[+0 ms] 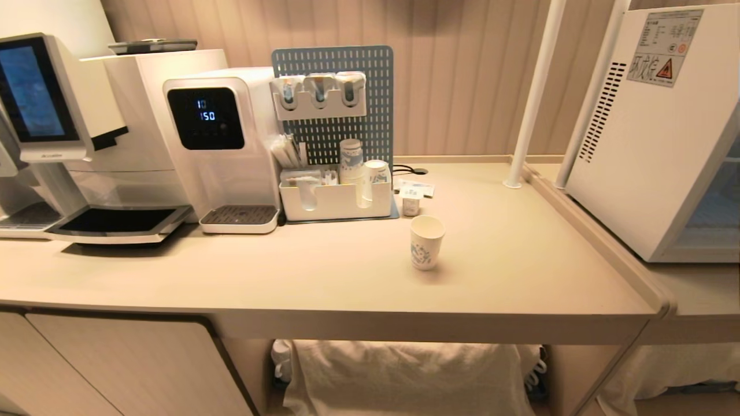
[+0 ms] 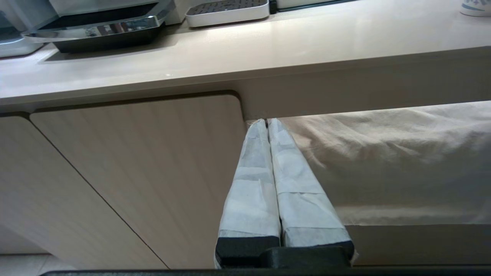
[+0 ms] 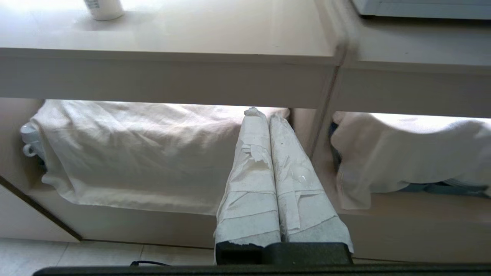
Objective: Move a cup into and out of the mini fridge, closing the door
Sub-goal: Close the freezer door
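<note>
Head view shows neither arm; both hang low in front of the surface (image 1: 324, 283), below its front edge. In the left wrist view the left claw (image 2: 267, 122) points level toward the surface's underside, its two tape-wrapped fingers (image 2: 253, 184) pressed together, closed on nothing, its tips at the seam between a wood-grain cabinet door (image 2: 134, 165) and a pale cloth (image 2: 383, 153) draped in the open bay. In the right wrist view the right claw (image 3: 264, 114) is posed likewise, closed and empty, its tips in front of the same cloth (image 3: 134, 153), beside the upright divider (image 3: 320, 130) between two bays.

The cup (image 1: 426, 242) stands upright on the surface, well above and beyond both claws, apart from everything; only its base shows in the wrist views (image 2: 475, 7) (image 3: 102, 7). Behind the cup sits a small creamer tub (image 1: 410, 205), and left of that a white organiser tray (image 1: 335, 202) holding a stack of patterned cups (image 1: 351, 159) before a blue pegboard (image 1: 347, 121). Left of the cup are a water dispenser (image 1: 219, 138) with a dark display and a coffee machine (image 1: 63, 127). Right of the cup, past two white poles (image 1: 535, 92) and the surface's raised edge, stands the mini fridge (image 1: 647, 127), side panel facing; the door (image 1: 714, 202) at the frame's edge looks shut, though I cannot tell for sure. The wall behind is beige panelling.
</note>
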You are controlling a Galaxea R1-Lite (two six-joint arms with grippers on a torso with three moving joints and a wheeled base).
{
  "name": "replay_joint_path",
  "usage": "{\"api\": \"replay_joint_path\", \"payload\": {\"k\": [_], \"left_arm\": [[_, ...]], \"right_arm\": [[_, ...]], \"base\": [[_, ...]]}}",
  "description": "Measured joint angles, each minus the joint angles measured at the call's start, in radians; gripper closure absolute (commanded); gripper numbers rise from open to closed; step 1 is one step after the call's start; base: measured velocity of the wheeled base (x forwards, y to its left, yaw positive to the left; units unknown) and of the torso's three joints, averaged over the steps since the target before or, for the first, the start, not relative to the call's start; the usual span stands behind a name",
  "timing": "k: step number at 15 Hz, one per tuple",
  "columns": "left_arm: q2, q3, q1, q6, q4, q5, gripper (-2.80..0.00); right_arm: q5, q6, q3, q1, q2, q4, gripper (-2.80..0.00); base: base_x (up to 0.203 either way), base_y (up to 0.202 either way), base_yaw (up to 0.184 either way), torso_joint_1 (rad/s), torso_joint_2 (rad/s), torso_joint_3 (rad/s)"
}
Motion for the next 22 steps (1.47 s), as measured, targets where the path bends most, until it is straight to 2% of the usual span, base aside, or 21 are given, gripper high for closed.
{"api": "replay_joint_path", "payload": {"k": [22], "left_arm": [[0.000, 0.000, 0.000, 0.000, 0.001, 0.000, 0.00]], "right_arm": [[0.002, -0.004, 0.000, 0.000, 0.000, 0.001, 0.00]], "base": [[0.000, -0.194, 0.000, 0.002, 0.00, 0.003]]}}
